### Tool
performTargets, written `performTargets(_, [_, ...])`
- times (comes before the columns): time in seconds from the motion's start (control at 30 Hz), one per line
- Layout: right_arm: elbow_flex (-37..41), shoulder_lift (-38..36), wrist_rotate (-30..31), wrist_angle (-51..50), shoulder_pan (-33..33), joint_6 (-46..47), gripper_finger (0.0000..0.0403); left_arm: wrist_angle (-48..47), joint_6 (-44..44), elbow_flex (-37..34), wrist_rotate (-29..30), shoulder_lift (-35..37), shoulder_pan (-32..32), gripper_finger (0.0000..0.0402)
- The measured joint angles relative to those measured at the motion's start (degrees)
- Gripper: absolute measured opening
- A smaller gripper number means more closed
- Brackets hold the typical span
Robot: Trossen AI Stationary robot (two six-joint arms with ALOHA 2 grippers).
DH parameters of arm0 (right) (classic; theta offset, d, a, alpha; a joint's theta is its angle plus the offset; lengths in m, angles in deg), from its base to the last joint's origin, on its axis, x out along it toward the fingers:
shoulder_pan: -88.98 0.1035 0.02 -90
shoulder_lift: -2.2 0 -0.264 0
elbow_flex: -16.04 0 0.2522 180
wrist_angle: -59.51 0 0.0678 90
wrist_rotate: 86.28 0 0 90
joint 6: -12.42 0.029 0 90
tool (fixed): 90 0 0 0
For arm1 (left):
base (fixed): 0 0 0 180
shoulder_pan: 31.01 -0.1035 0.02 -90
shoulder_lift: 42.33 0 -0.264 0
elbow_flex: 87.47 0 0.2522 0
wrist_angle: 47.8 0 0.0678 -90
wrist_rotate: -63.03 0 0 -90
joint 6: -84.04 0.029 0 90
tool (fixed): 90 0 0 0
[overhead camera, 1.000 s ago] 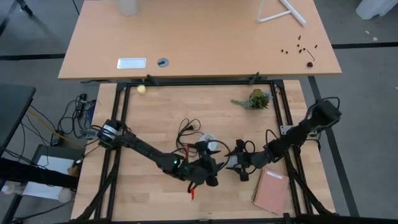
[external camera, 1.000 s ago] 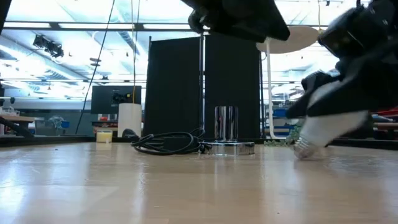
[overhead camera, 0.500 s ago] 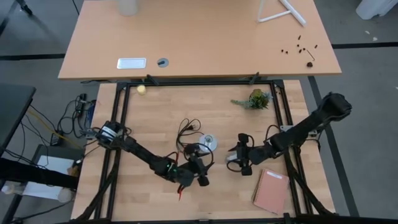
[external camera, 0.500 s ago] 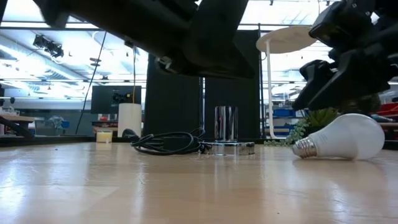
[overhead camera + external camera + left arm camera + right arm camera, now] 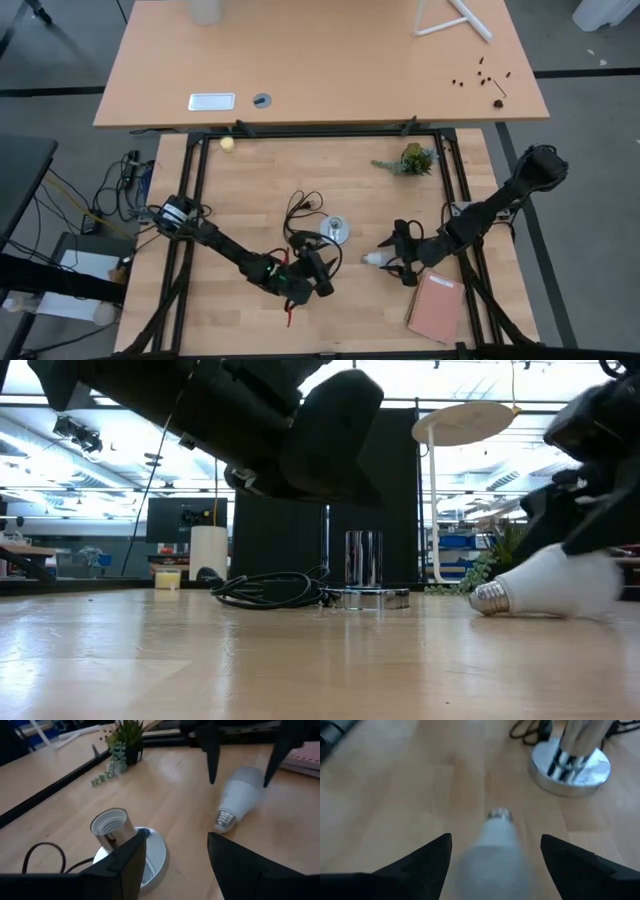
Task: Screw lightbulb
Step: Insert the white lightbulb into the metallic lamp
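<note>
The white lightbulb (image 5: 378, 260) lies on its side on the wooden table, its screw base (image 5: 224, 820) pointing toward the silver socket disc (image 5: 335, 229). My right gripper (image 5: 397, 258) is open. Its fingers stand on either side of the bulb's glass end (image 5: 494, 857) without touching it. My left gripper (image 5: 322, 272) is open and empty, just near-left of the socket. In the left wrist view the upright socket (image 5: 116, 829) and the bulb (image 5: 242, 792) both lie beyond its fingers.
The socket's black cord (image 5: 300, 212) coils on its far-left side. A reddish notebook (image 5: 435, 305) lies near the table's near right corner. A small plant (image 5: 413, 158) lies at the far right, and a yellowish ball (image 5: 228, 143) at the far left.
My right gripper held the bulb tilted, base down, just above the table. It has let go and drawn back toward the table's right edge. The bulb now lies on its side. My left gripper has drawn back from the socket toward the near left.
</note>
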Motion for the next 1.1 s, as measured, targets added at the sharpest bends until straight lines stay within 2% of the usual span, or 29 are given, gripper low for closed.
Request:
performTargets(0.13, [0.0, 4.2, 2.6, 2.4, 1.2, 1.5, 0.0317, -2.8, -3.5, 0.0, 0.0, 0.0, 0.0, 0.0214])
performTargets(0.4, [0.0, 12.4, 3.5, 11.1, 1.0, 0.3, 0.0316, -6.9, -9.1, -0.2, 1.0, 0.0, 0.0, 0.0214])
performTargets(0.7, [0.0, 21.7, 4.0, 20.2, 0.7, -0.8, 0.0318, 9.9, -9.1, -8.7, 0.3, 0.0, 1.1, 0.0214])
performTargets(0.93, [0.0, 21.9, 4.6, 21.2, 0.7, -2.3, 0.0270, 9.7, -8.1, -9.4, -3.9, 0.0, 1.0, 0.0214])
performTargets(1.1, [0.0, 19.4, 4.9, 20.2, 0.2, -3.8, 0.0249, 9.7, -4.4, -9.4, -4.0, 0.0, 0.6, 0.0214])
